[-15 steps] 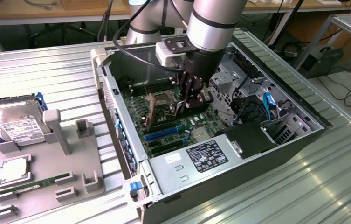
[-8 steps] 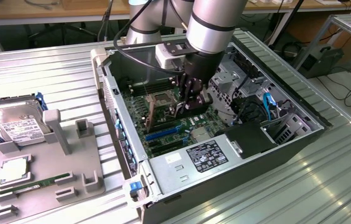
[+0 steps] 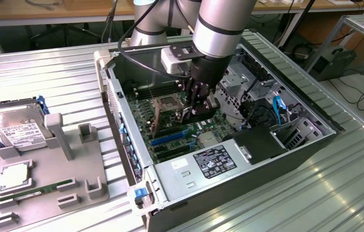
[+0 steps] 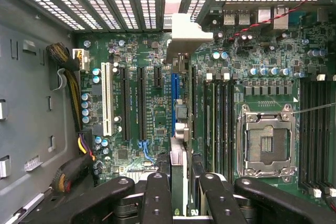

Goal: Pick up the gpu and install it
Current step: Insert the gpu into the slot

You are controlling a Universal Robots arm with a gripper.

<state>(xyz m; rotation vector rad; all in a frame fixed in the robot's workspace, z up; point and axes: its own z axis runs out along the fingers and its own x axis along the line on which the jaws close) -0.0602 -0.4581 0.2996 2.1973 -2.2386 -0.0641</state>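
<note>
End effector [image 3: 196, 107]: clamped on the gpu [image 4: 179, 145], inside the open computer case [image 3: 298, 159].
Gpu: edge-on above the blue slot [image 4: 174, 103] of the motherboard [image 4: 136, 51].
Tabletop [image 3: 40, 82]: carries the case.

I'm watching the open computer case [image 3: 233, 145] from high and afar; my wrist camera is staring straight down, close over its motherboard [image 4: 147, 98] (both views share it).

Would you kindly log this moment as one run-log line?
gripper: shut on gpu | place: inside the PC case, above the motherboard | gpu: edge-on over the blue slot
</note>
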